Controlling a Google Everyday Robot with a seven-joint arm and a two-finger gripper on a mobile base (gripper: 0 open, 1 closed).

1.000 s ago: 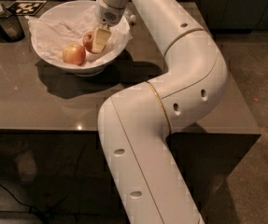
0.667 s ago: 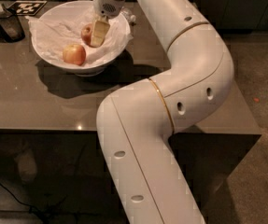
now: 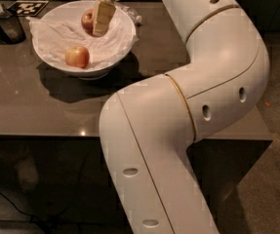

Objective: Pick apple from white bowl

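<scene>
The darker red apple [image 3: 86, 19] is held in my gripper [image 3: 95, 27], above the far side of the white bowl [image 3: 56, 62]. One cream-coloured finger [image 3: 104, 16] lies against the apple's right side; the other finger is hidden behind it. The gripper is shut on the apple. The bowl is lined with crumpled white paper and stands on the dark table at the upper left. A larger apple with orange-yellow patches [image 3: 77, 56] lies in the bowl's near part.
A small dark container with a utensil [image 3: 5, 22] stands left of the bowl. A black-and-white marker card [image 3: 28, 6] lies behind it. My large white arm [image 3: 203, 82] covers the right side of the brown table [image 3: 42, 106], whose front edge runs below.
My gripper has risen and moved toward the far side of the bowl, carrying the red apple up off the paper. The patchy apple has stayed in place.
</scene>
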